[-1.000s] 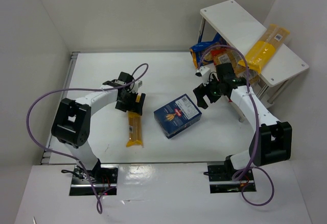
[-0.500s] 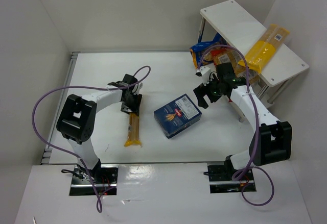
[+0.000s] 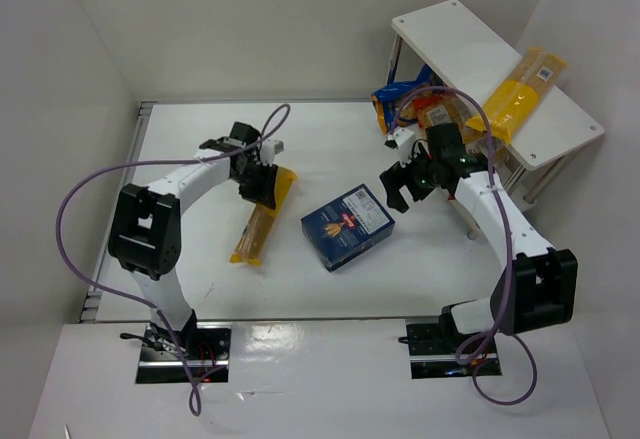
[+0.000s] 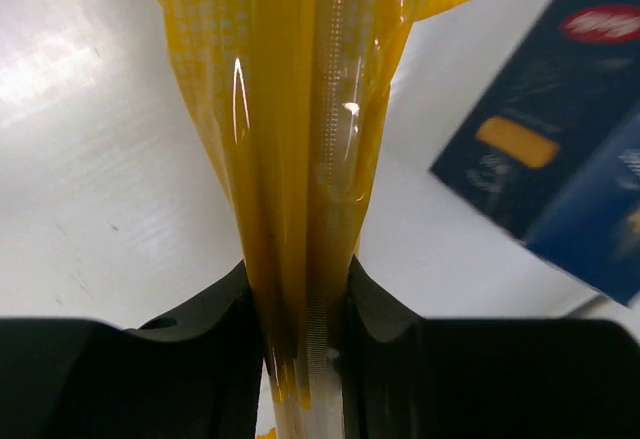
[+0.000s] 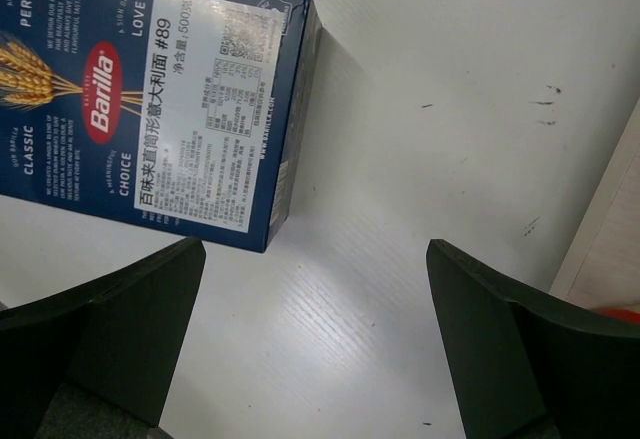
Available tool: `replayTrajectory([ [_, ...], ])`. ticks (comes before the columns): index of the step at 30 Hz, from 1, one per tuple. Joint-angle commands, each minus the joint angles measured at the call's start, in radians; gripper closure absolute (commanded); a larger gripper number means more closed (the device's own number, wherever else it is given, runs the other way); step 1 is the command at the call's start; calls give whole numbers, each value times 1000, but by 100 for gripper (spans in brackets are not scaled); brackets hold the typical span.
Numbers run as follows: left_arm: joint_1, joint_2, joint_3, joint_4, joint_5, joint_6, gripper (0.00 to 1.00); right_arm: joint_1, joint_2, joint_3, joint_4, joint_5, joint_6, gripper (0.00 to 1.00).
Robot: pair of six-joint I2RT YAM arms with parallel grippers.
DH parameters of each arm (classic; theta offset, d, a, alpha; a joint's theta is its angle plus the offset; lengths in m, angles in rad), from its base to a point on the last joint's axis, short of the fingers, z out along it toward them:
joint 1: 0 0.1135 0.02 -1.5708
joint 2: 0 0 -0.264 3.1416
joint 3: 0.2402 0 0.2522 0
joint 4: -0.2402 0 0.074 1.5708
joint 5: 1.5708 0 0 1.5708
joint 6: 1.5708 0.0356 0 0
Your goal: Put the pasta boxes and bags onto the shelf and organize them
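Yellow glossy bag in left end effector

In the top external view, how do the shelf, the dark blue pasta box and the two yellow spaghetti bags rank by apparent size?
1. shelf
2. dark blue pasta box and spaghetti bag on the shelf: alike, unranked
3. held spaghetti bag, partly hidden by the left gripper
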Motion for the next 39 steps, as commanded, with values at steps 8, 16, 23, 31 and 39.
replayTrajectory([
  [8, 57, -152, 317, -83, 227, 145, 100, -13, -150, -29, -27, -38, -14, 0],
  [16, 57, -180, 476, -137, 256, 215, 100, -106, -245, -39, -36, -57, -14, 0],
  [23, 36, -262, 473, -139, -8, 286, 100, -119, -274, -39, -90, -46, -14, 0],
  [31, 13, -342, 521, -220, -111, 329, 100, -119, -284, 1, -90, -37, -14, 0],
  [39, -44, -129, 938, -307, -109, 338, 100, -119, -345, -17, -90, -46, -14, 0],
])
